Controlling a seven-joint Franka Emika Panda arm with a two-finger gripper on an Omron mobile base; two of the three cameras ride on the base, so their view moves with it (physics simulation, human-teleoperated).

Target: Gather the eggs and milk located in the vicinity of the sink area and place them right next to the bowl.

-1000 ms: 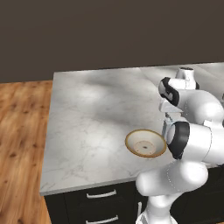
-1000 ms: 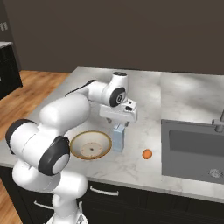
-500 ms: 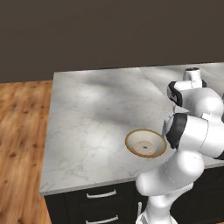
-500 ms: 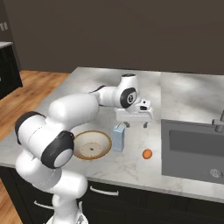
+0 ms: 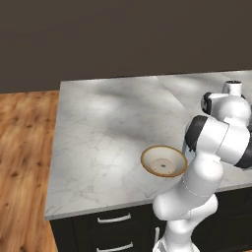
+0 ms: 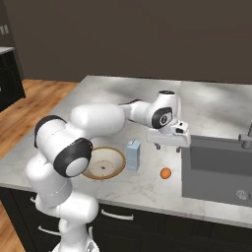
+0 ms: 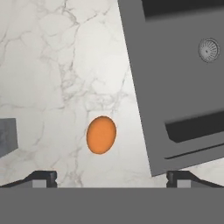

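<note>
The cream bowl [image 6: 102,163] with a golden-brown rim sits near the counter's front edge, also seen from the left [image 5: 164,161]. The light blue milk carton [image 6: 133,154] stands upright just right of the bowl, free of the hand; its edge shows in the hand view [image 7: 6,136]. An orange-brown egg [image 6: 166,173] lies on the marble between the carton and the sink [image 6: 216,167]. My gripper [image 6: 168,146] hangs open above the egg, holding nothing. In the hand view the egg [image 7: 101,134] lies just ahead of the gripper [image 7: 112,178], between its wide-apart fingertips [image 7: 41,178], with the sink [image 7: 175,65] to its right.
The metal tap [image 6: 244,138] rises at the sink's far right, and a round drain [image 7: 208,49] sits in the basin floor. Bare marble stretches left of and behind the bowl. The counter's front edge runs close to the bowl and the egg.
My arm has swung right, away from the milk carton by the bowl, to a spot over the orange-brown egg beside the sink. The carton stays upright where it was.
</note>
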